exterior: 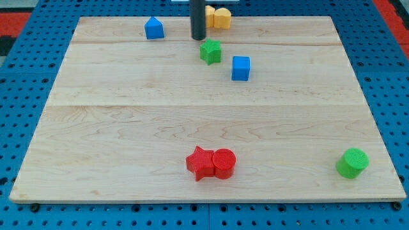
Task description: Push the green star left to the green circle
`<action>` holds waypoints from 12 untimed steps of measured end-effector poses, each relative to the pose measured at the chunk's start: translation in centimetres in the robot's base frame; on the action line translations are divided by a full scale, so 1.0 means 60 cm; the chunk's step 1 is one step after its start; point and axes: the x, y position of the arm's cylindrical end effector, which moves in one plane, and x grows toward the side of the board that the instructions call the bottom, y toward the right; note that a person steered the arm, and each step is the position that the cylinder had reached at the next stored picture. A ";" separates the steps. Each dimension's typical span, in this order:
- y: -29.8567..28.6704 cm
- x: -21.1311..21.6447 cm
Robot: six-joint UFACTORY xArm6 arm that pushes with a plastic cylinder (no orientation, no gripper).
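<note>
The dark rod is seen descending from the view's top, and my tip is set on the far part of the wooden board, slightly left of centre. The tool is a plain rod with nothing to spread or press together, and nothing is pinched by it. Just near and right of the tip, close to it but whether touching cannot be told, the green star is found. A yellow block, its shape unclear, is placed just right of the rod at the far edge, partly hidden by it. A blue cube lies near and right of the green star, a little apart from it. A blue house-shaped block is located to the left of the tip. At the near edge, a red star and a red cylinder are shown touching. The green circle is placed at the near right corner, well apart from the green star.
</note>
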 end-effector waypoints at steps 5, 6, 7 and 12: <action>-0.069 0.044; -0.063 -0.007; -0.007 -0.006; -0.021 0.206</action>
